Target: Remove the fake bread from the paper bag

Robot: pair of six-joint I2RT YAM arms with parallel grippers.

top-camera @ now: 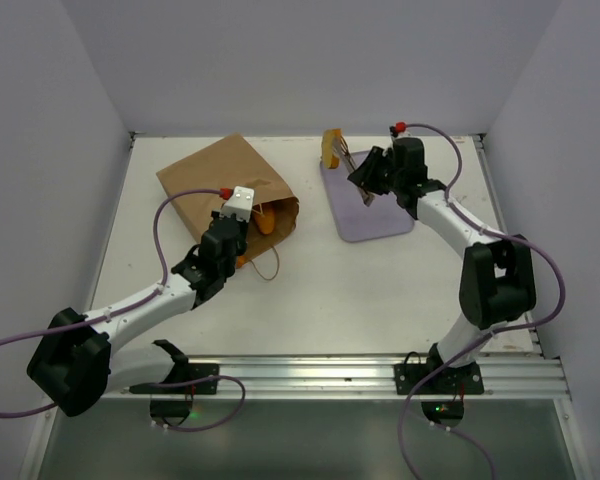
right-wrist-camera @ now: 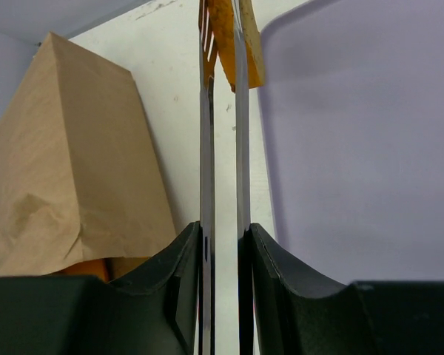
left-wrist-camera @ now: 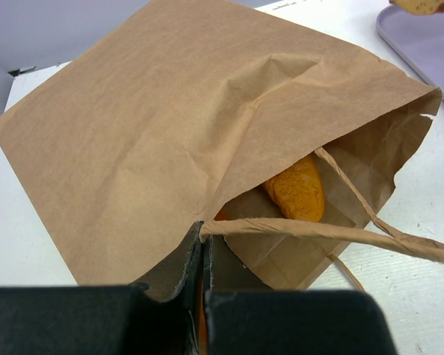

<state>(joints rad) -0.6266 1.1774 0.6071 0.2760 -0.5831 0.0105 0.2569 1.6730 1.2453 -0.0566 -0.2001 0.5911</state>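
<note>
The brown paper bag [top-camera: 215,180] lies on its side at the left, mouth toward the right. My left gripper [top-camera: 238,232] is shut on the upper rim of the mouth, where a string handle starts [left-wrist-camera: 201,235], and holds it lifted. An orange-golden fake bread loaf [left-wrist-camera: 296,188] lies inside the bag [left-wrist-camera: 155,126] and shows at the mouth in the top view [top-camera: 265,221]. My right gripper [top-camera: 368,180] is shut on thin metal tongs [right-wrist-camera: 206,148], which pinch another fake bread piece [right-wrist-camera: 226,29] above the far left corner of the lavender tray [top-camera: 375,215].
The tray [right-wrist-camera: 370,148] lies right of the bag [right-wrist-camera: 66,163], with a strip of white table between them. A loose string handle [top-camera: 270,268] trails from the bag's mouth toward the near side. White walls close the table at the back and sides.
</note>
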